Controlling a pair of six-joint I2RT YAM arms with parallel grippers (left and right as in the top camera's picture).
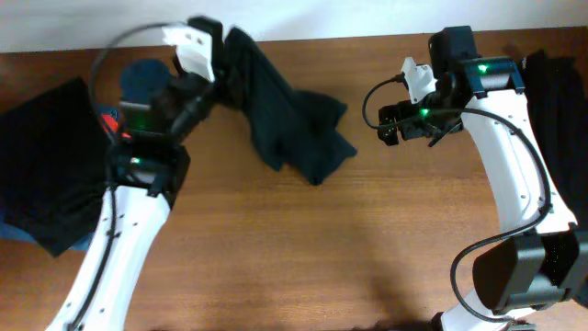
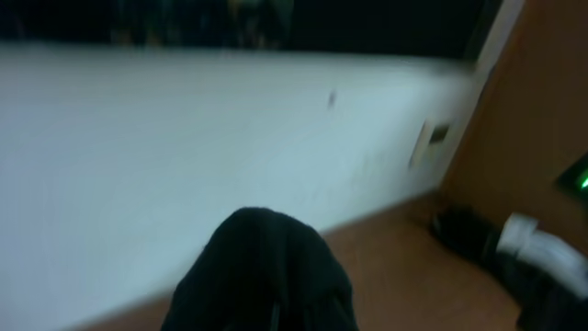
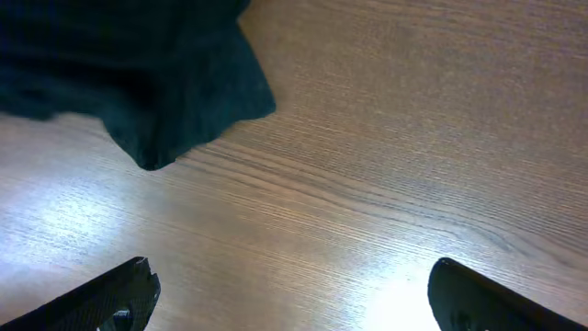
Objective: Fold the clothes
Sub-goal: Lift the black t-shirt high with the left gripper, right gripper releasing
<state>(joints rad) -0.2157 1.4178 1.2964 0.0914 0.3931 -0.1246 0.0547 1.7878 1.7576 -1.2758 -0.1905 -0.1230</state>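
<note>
A dark teal garment [image 1: 294, 124] lies crumpled on the wooden table [image 1: 367, 248] at the upper middle. One end is lifted toward my left gripper [image 1: 223, 51], which is shut on its cloth near the table's back edge. In the left wrist view the dark cloth [image 2: 266, 276] bunches over the fingers and hides them. My right gripper [image 1: 390, 129] is open and empty, hovering just right of the garment. In the right wrist view its fingertips [image 3: 289, 294] are spread wide above bare wood, with the garment's corner [image 3: 156, 101] at the upper left.
A folded black garment [image 1: 50, 175] lies at the left, over something blue at the edge. Dark clothes [image 1: 556, 110] lie at the far right. A blue item [image 1: 142, 78] and a red item [image 1: 110, 124] sit behind the left arm. A white wall [image 2: 184, 138] backs the table.
</note>
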